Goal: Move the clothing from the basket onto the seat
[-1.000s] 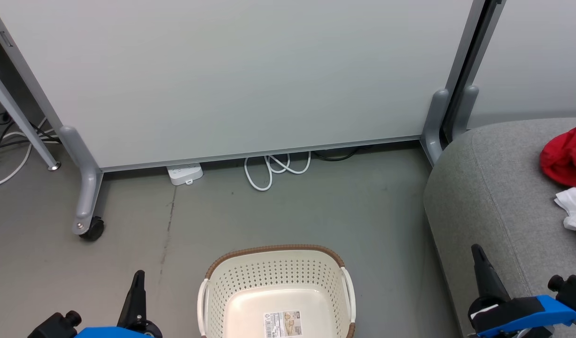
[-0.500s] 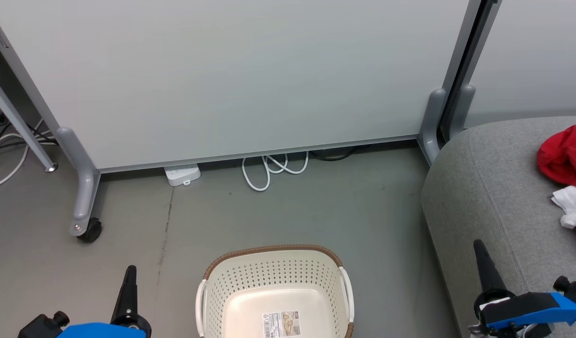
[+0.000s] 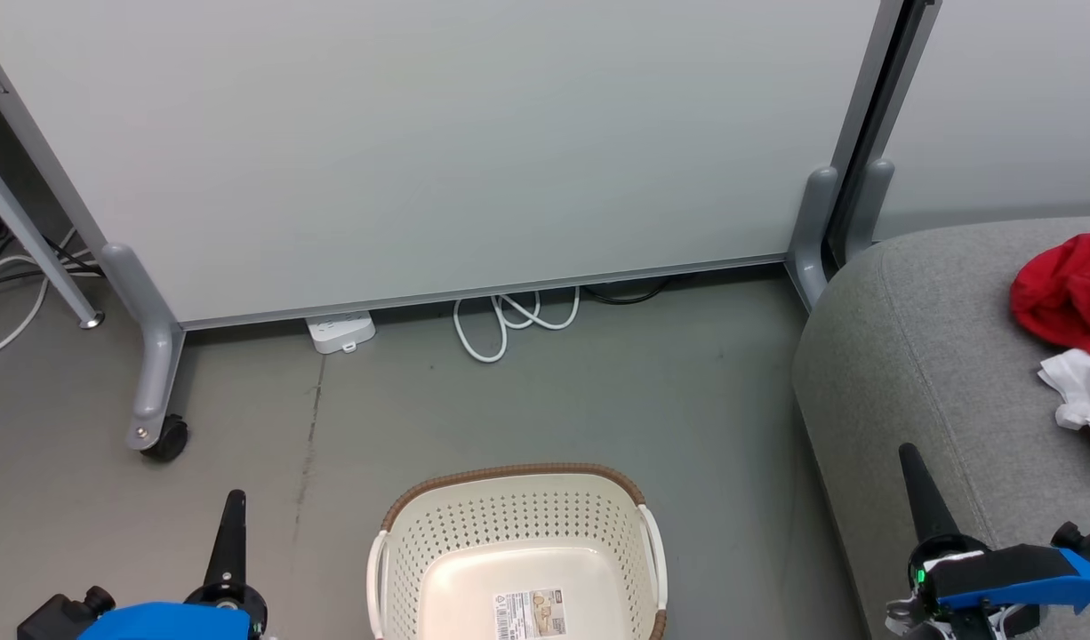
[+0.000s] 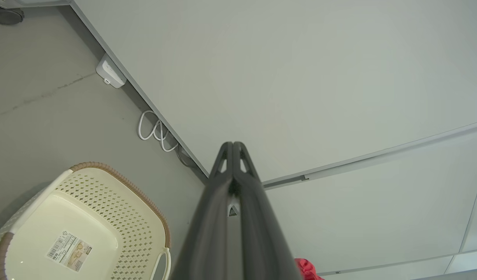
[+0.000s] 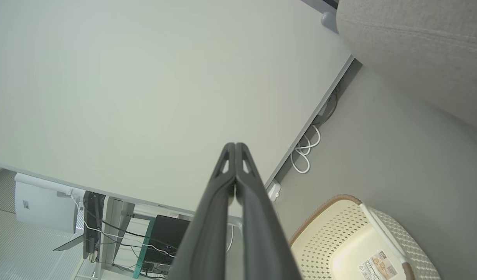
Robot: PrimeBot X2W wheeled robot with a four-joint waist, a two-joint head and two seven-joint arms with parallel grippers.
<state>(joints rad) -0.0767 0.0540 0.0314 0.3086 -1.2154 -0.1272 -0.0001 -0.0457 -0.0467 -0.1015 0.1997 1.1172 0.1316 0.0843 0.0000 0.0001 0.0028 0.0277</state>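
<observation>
the clothing [image 3: 1065, 298] is seen heaped on the seat [image 3: 918, 356], cut off at the right edge. the basket [image 3: 509, 468] is shown bare to its label. a garment could be dragged off if it is snagged by the right gripper [image 3: 909, 458], whose fingers are pressed together, as are those of the left gripper [image 3: 234, 502]. the basket's near end is cropped, so leftovers cannot be ruled out.

Head camera looks down on the basket [image 3: 518, 516], which both wrist cameras share obliquely.

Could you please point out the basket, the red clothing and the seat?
basket [image 3: 518, 516], head view, perforated back wall.
red clothing [image 3: 1065, 298], head view, middle of the bundle.
seat [image 3: 901, 356], head view, bare grey top.
</observation>
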